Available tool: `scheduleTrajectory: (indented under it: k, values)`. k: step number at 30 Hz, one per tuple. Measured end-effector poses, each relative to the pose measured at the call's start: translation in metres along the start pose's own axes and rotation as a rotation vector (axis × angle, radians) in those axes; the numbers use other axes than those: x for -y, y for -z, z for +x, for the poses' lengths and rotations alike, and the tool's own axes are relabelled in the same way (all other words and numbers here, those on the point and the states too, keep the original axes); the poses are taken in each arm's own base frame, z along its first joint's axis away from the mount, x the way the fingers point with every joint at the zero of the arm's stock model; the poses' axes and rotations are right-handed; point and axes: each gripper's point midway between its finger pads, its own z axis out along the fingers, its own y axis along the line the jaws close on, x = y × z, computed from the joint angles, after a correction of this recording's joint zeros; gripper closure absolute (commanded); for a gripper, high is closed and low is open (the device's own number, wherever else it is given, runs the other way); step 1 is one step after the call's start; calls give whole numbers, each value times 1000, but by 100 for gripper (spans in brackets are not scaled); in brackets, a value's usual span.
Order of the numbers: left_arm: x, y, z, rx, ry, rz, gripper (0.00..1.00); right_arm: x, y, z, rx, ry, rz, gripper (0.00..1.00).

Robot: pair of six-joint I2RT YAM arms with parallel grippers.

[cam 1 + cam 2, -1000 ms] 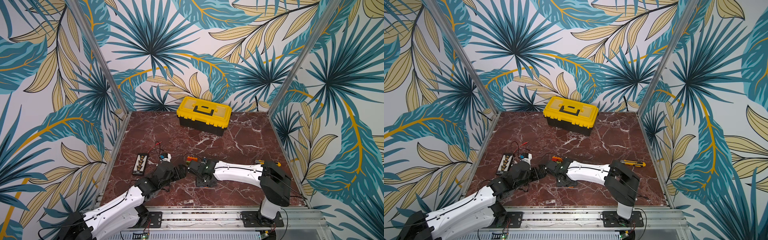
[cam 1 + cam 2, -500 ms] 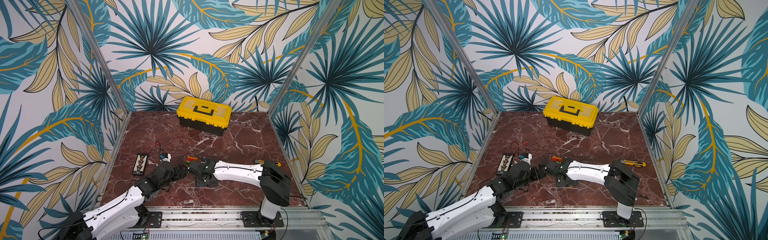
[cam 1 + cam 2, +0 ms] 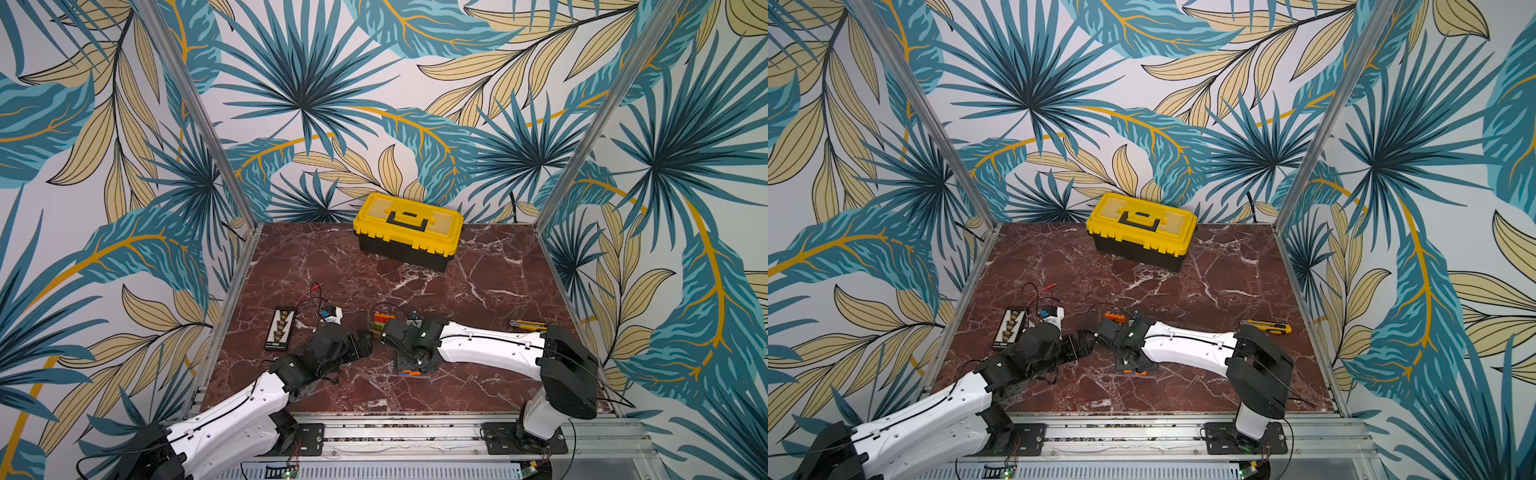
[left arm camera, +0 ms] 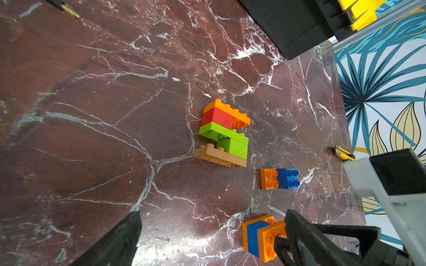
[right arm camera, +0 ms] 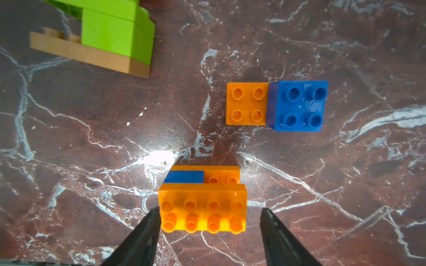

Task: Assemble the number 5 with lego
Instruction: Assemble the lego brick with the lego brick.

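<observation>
A lego stack, orange oblong (image 5: 202, 207) over blue (image 5: 184, 177) over orange, stands on the marble floor (image 5: 92, 138). My right gripper (image 5: 208, 210) is open astride the top orange brick: one finger touches its end, the other stands clear. The same stack (image 4: 259, 239) shows in the left wrist view. My left gripper (image 4: 211, 221) is wide open beside it, holding nothing. Further off lies the orange, red, lime green and tan assembly (image 4: 223, 133) (image 3: 382, 320). A blue brick (image 5: 299, 106) sits on one end of another orange oblong (image 5: 247, 103).
A yellow-and-black toolbox (image 3: 407, 228) stands at the back. A utility knife (image 3: 525, 326) lies near the right wall. A black component strip (image 3: 282, 328), a small white-and-blue device (image 3: 330, 316) and loose wires lie at the left. Both grippers (image 3: 1086, 343) sit close together.
</observation>
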Motion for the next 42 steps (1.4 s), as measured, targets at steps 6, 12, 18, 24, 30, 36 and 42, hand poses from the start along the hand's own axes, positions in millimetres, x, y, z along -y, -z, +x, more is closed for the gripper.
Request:
scheduleTrajectory:
  k: [6, 12, 18, 24, 30, 36, 42]
  values:
    - [-2, -2, 2, -8, -1, -8, 0, 3, -2, 2, -2, -7, 10, 32]
    - [-3, -4, 3, -15, -2, -14, 0, 4, -3, 2, -4, -11, 13, 33]
    - [-3, -4, 3, -15, -2, -14, 0, 5, -5, 4, -7, -10, 19, 33]
    - [-3, -4, 3, -15, -2, -14, 0, 5, -9, 5, -11, -12, 25, 33]
    - [-3, -4, 3, -15, -2, -13, 0, 5, -11, 5, -16, -14, 22, 33]
    - [-3, -4, 3, -15, -2, -13, 0, 3, -11, 4, -17, -14, 22, 33]
    - [-3, -4, 3, -15, -2, -13, 0, 4, -8, 3, -19, 8, 35, 31]
